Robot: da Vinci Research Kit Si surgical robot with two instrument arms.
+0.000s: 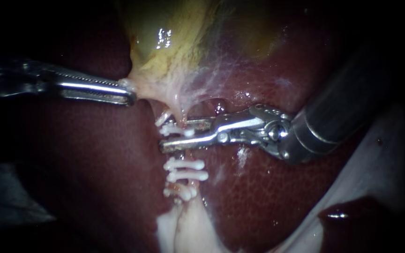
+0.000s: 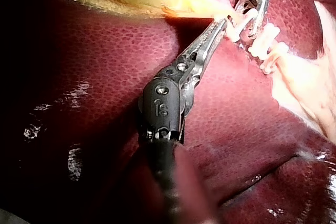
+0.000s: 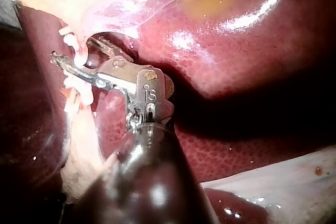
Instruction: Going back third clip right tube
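A dark red, finely stippled liver (image 1: 268,201) fills the scene, wet and glinting. Above the pale whitish tube (image 1: 183,220) that runs down the liver sits the yellow-green, translucent gallbladder (image 1: 174,42), narrowing into webby white strands.

The silver right instrument (image 1: 174,134) comes in across the liver from the tube's right. Its hand stands open, the two jaws set apart, one either side of the tube, grasping nothing that I can make out.

The slim steel left instrument (image 1: 130,93) lies to the tube's upper left, its hand closed on the pale fringe of tissue (image 1: 139,84) under the gallbladder.

One small white plastic clip (image 1: 172,127) crosses the tube between the open jaws. More white clips (image 1: 186,165) sit stacked just below it.
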